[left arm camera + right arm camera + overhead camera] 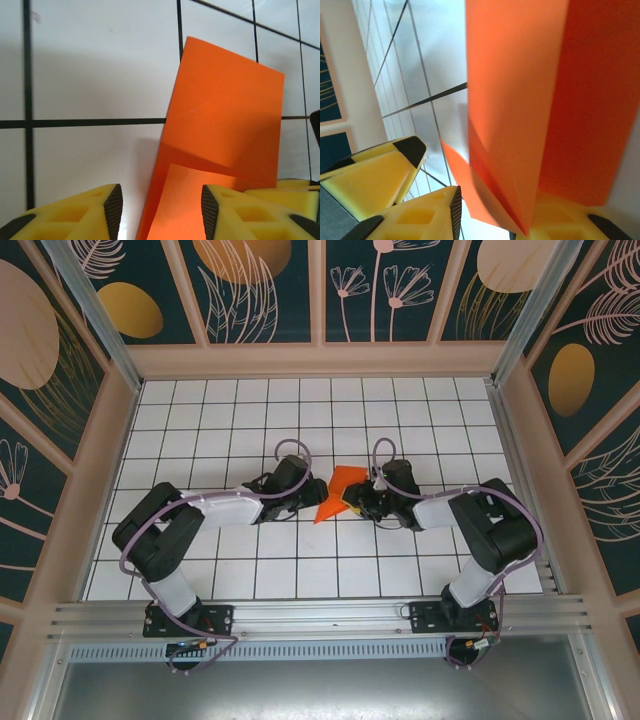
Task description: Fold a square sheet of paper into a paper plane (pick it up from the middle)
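The orange-red sheet of paper (pixel 338 490) is folded into layers and stands tilted over the tiles at mid-table, its pointed end toward the near left. My left gripper (pixel 312 490) is at its left side. In the left wrist view this gripper (pixel 161 210) is open, and the paper (pixel 225 115) reaches down into the gap without either pad touching it. My right gripper (pixel 355 502) is at the paper's right. In the right wrist view the paper's (pixel 520 100) lower corner sits between this gripper's (pixel 484 222) jaws, resting on the right finger, with a slim gap at the left pad.
The white gridded table (pixel 250 570) is walled by a wooden frame (pixel 320 360) at the back and sides. An aluminium rail (pixel 320 615) runs along the near edge by the arm bases. The two grippers' yellow fingers are almost touching, with a left finger (pixel 375 175) beside the right one.
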